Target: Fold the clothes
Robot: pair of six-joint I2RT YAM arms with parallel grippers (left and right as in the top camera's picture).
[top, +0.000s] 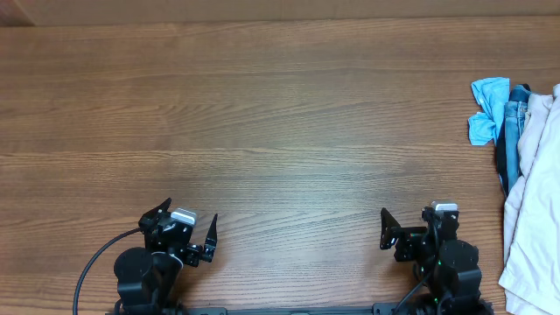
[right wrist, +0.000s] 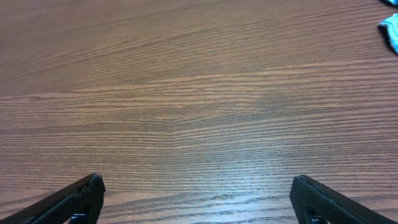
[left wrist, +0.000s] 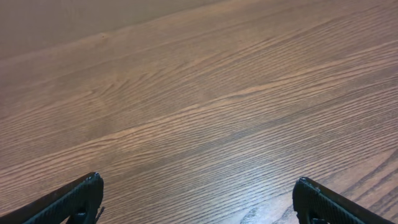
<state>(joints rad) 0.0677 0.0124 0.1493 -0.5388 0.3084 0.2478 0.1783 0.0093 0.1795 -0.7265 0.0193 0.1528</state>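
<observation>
The pale beige shorts (top: 532, 201) lie crumpled in a pile at the table's far right edge, partly cut off by the overhead frame. My left gripper (top: 185, 220) rests open and empty near the front edge at the left, far from the pile; its wrist view (left wrist: 199, 193) shows only bare wood between the fingers. My right gripper (top: 418, 229) rests open and empty near the front edge, a short way left of the shorts; its wrist view (right wrist: 196, 193) also shows only bare wood between the fingers.
A bright blue cloth (top: 487, 109) and a dark denim garment (top: 512, 122) lie in the same pile behind the shorts. The blue cloth's corner shows at the right wrist view's top right (right wrist: 390, 28). The brown wood table (top: 280, 131) spans the view.
</observation>
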